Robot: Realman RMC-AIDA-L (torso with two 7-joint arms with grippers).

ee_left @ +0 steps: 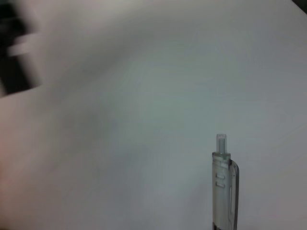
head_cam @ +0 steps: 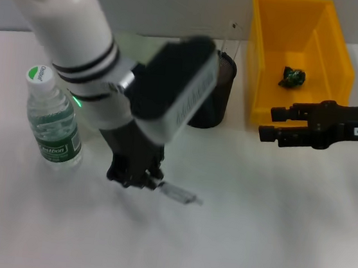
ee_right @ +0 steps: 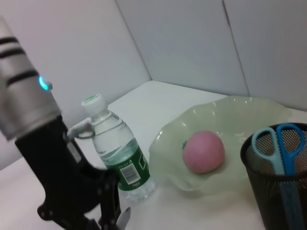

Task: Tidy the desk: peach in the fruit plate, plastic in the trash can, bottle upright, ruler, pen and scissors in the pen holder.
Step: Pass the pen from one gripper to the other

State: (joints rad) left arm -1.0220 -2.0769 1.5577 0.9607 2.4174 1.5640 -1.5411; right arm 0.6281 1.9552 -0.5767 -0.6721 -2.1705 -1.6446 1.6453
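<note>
The pen [head_cam: 182, 194] is gripped near its middle by the left gripper [head_cam: 137, 176], which is lowered close to the white counter [head_cam: 271, 235]. One end of the pen sticks out sideways from the gripper toward the robot's right, lying low over the counter; whether it touches the surface cannot be told. In the left wrist view the pen's clear clip end [ee_left: 224, 187] is seen against the bare counter.

Just to the left of that gripper the bottle [head_cam: 52, 119] is stood upright, cap on top. Beyond the gripper, partly hidden by the left arm, the pen holder [head_cam: 215, 93] is seen, and in the right wrist view the scissors [ee_right: 278, 148] are seen standing inside it, handles up. Beside the pen holder in that view the fruit plate [ee_right: 240, 115] is set, with the peach [ee_right: 204, 152] lying in it.

The right gripper [head_cam: 267, 123] is held level above the counter, well to the right of the left gripper, its fingers parted and holding nothing. Just behind it the trash can [head_cam: 332, 67] is placed, with a small dark green crumpled piece [head_cam: 293, 76] lying on its floor.
</note>
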